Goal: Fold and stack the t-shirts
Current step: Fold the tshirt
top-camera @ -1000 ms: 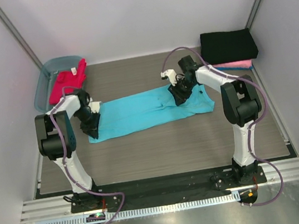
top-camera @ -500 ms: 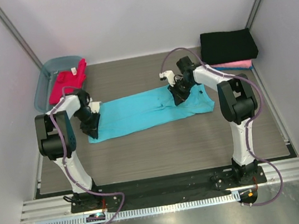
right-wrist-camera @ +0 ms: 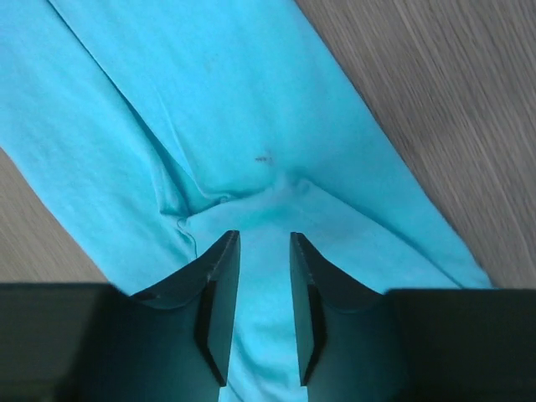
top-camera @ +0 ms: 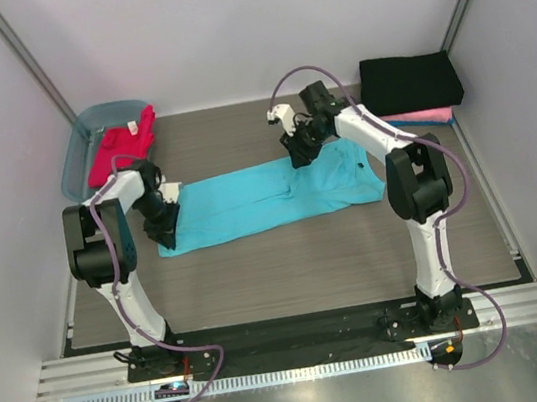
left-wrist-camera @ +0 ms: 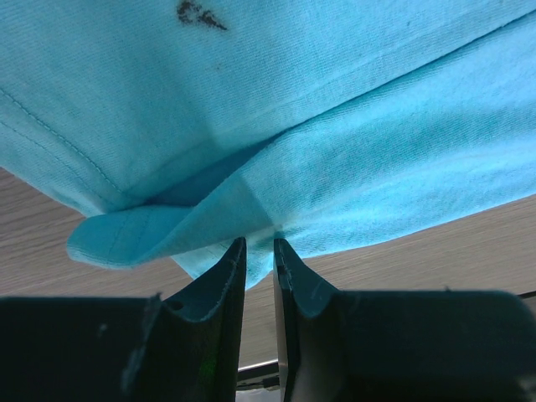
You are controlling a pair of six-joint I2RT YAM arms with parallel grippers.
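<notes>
The turquoise t-shirt (top-camera: 248,199) lies folded in a long strip across the middle of the table. My left gripper (top-camera: 165,226) is at its left end; in the left wrist view the jaws (left-wrist-camera: 260,243) stand nearly closed on the shirt's (left-wrist-camera: 335,126) folded edge. My right gripper (top-camera: 297,151) hovers over the strip's upper edge right of centre, open and empty above the cloth (right-wrist-camera: 209,100). The red-magenta t-shirt (top-camera: 119,147) lies in the tub. The black t-shirt (top-camera: 410,82) lies folded on the pink one (top-camera: 423,118) at the back right.
The translucent blue-grey tub (top-camera: 75,154) stands at the back left corner. White walls enclose the table on three sides. A metal rail (top-camera: 290,344) runs along the near edge by the arm bases.
My right gripper has moved back and to the left, from the shirt's right part to its upper edge. The left gripper and the shirt have not moved.
</notes>
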